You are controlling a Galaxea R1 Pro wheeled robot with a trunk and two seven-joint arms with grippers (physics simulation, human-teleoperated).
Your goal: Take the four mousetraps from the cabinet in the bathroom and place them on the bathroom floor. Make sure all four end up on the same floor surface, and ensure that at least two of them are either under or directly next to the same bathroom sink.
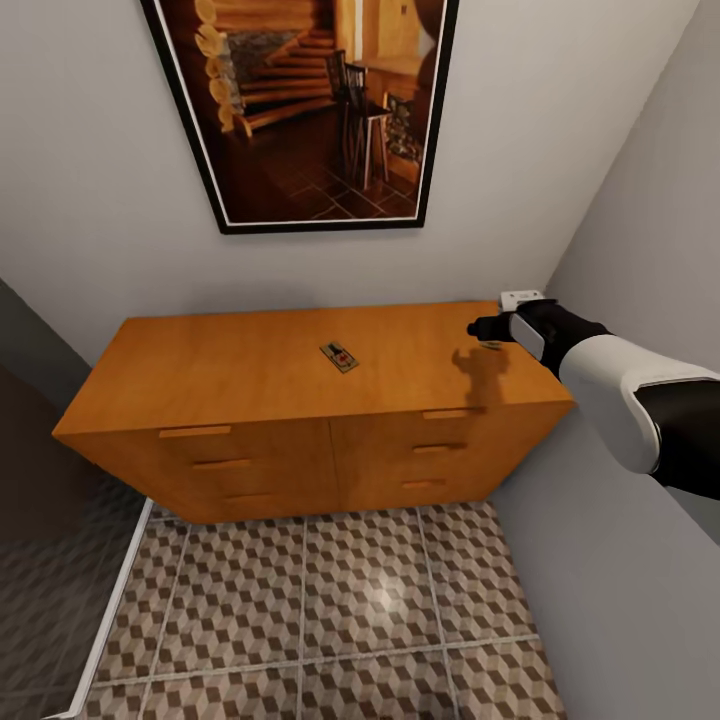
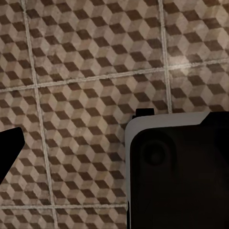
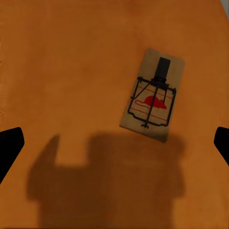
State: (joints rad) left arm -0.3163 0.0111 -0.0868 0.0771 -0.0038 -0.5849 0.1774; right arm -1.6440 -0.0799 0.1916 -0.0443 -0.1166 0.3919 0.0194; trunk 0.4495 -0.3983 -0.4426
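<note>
**Right claw hovers over the cabinet's right end, two mousetraps out on the top**

Right claw [image 1: 487, 330] hangs above the right end of the cabinet [image 1: 250, 380], and its wrist view shows two dark fingertips [image 3: 9, 145] spread wide at the picture's edges, nothing between them. One mousetrap [image 1: 339, 356] lies flat near the middle of the orange-brown top, well apart from the claw, toward the robot's left of it. Another mousetrap [image 3: 152, 94] shows flat on the wood in the right wrist view, red mark up, beside the claw's shadow [image 3: 109, 176]; it is clear of both fingertips. Left claw: one dark fingertip [image 2: 8, 148] shows above the cube-patterned bathroom floor [image 2: 86, 57], and I cannot tell its spread. A framed picture [image 1: 310, 100] hangs on the wall above the cabinet.
</note>
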